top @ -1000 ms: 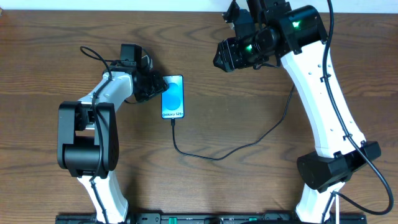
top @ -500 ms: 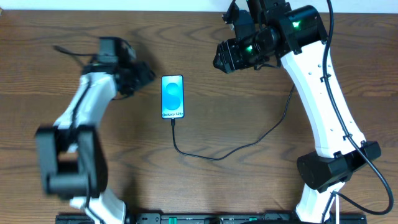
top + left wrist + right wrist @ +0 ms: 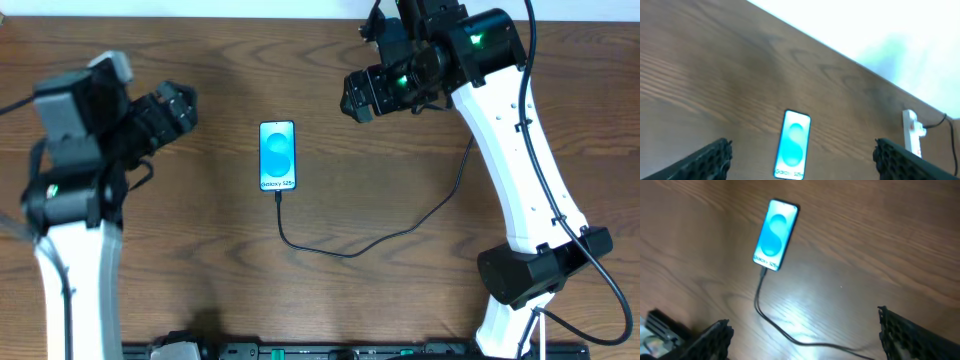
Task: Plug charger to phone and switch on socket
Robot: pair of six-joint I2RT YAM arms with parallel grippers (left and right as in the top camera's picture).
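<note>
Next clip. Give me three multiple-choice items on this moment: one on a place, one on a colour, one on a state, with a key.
1. Where does the cable meet the phone?
A) the short edge below the "Galaxy S25" text
B) the opposite short edge
C) a long side

2. What colour is the phone's screen?
A) red
B) light blue
C) yellow

3. How is the left gripper?
A) shut on the phone
B) shut on the cable
C) open, holding nothing

Key:
1 A, the cable runs straight out of that edge in the overhead and right wrist views.
2 B, the screen glows light blue.
3 C, its fingers stand wide apart, well clear of the phone.
</note>
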